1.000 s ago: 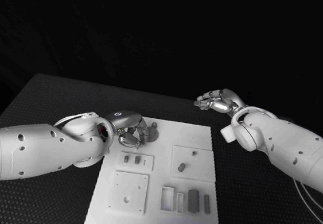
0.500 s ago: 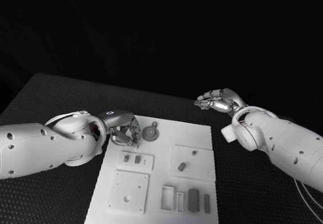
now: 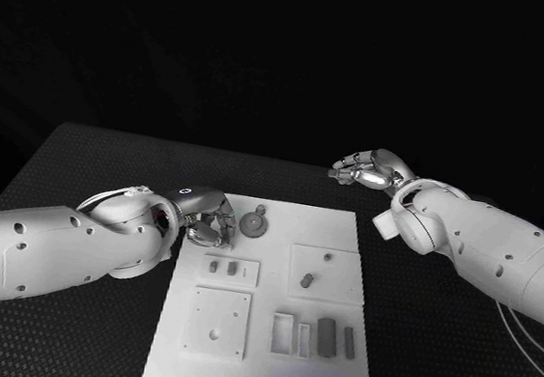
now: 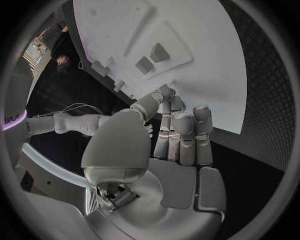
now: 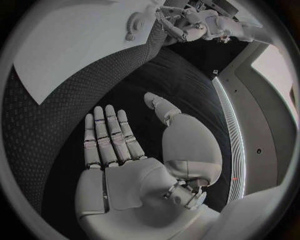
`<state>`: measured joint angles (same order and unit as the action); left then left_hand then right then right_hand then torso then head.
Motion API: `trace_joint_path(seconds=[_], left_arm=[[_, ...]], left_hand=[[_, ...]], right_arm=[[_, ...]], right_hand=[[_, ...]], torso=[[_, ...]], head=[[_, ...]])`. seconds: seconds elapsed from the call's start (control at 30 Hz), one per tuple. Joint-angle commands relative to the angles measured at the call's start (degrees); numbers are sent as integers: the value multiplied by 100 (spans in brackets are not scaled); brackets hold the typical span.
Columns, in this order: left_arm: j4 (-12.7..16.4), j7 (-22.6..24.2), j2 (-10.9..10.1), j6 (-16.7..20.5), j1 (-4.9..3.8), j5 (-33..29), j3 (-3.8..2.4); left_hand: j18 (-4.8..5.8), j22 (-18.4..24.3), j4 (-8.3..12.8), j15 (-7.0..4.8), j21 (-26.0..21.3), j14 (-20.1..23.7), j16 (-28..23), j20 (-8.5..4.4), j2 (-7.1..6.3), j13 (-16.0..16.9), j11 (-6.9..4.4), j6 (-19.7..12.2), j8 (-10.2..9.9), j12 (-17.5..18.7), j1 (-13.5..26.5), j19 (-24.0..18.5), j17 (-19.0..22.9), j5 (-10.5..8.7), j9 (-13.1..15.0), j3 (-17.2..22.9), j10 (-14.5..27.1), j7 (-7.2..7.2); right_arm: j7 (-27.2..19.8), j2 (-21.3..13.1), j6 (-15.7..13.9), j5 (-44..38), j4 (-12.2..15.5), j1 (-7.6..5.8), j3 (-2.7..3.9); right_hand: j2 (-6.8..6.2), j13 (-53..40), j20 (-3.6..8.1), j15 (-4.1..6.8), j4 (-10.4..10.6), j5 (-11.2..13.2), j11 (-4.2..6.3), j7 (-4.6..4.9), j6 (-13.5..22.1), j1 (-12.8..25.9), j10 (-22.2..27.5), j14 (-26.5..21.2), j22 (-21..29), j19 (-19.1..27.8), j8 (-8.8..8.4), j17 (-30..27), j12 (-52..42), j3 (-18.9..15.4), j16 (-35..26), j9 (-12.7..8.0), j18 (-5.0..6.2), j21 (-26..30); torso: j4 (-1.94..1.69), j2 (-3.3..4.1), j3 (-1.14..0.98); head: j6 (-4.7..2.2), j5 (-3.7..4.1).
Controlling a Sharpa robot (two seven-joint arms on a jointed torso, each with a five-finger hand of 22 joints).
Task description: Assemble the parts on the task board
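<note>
The white task board [image 3: 264, 364] lies in the middle of the black table. A round grey part [image 3: 255, 223] rests on its far left corner. My left hand [image 3: 209, 221] sits just left of that part at the board's edge, fingers bent toward it and most likely holding a small part. The left wrist view shows the left hand [image 4: 178, 135] over the table with its fingertips [image 4: 166, 95] at the rim of the board [image 4: 200, 60]. My right hand [image 3: 371, 173] is raised beyond the board's far right corner. In the right wrist view the right hand [image 5: 119, 145] is spread flat and empty.
On the board sit a small plate with two grey pieces [image 3: 228, 268], a square plate with two grey pieces [image 3: 306, 281], a blank square plate [image 3: 219, 322], a slotted holder [image 3: 285, 334] and two grey bars [image 3: 327, 335]. Bare black table surrounds the board.
My left hand has drawn back to the left from the round grey part, which now lies alone on the board. The right arm has stayed still.
</note>
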<state>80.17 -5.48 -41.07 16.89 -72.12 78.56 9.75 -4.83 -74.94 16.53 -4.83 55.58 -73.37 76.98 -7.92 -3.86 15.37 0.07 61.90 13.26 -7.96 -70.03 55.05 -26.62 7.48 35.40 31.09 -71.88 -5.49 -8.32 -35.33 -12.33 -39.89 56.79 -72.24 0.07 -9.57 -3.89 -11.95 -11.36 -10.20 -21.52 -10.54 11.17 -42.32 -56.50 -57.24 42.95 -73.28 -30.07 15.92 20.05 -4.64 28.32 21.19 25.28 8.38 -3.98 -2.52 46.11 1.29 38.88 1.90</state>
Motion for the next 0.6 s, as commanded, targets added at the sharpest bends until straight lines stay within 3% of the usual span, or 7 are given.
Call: trace_joint_path(seconds=[0.03,0.6], left_arm=[[-6,-8,32,-135,1,57,2],[-37,8,123,-132,41,63,4]], left_hand=[[-53,-66,-6,-66,5,32,10,-249,72,48,91,50,26,-1,-10,12,9,13,7,39,-567,-8],[-48,-64,-7,-66,5,31,8,-253,79,50,91,49,24,8,-6,11,11,8,7,44,-571,-9]], right_arm=[[-63,0,53,-4,14,1,1],[-63,6,49,-4,16,1,1]], right_hand=[[41,-8,12,-18,15,-38,3,89,54,20,-44,-17,-9,34,38,-7,38,-10,-35,-7,-84,28],[40,-8,12,-19,15,-39,3,89,55,19,-44,-17,-10,34,40,-7,39,-10,-35,-9,-85,28]], torso=[[1,2,-1],[3,1,0]], head=[[4,12],[7,6]])
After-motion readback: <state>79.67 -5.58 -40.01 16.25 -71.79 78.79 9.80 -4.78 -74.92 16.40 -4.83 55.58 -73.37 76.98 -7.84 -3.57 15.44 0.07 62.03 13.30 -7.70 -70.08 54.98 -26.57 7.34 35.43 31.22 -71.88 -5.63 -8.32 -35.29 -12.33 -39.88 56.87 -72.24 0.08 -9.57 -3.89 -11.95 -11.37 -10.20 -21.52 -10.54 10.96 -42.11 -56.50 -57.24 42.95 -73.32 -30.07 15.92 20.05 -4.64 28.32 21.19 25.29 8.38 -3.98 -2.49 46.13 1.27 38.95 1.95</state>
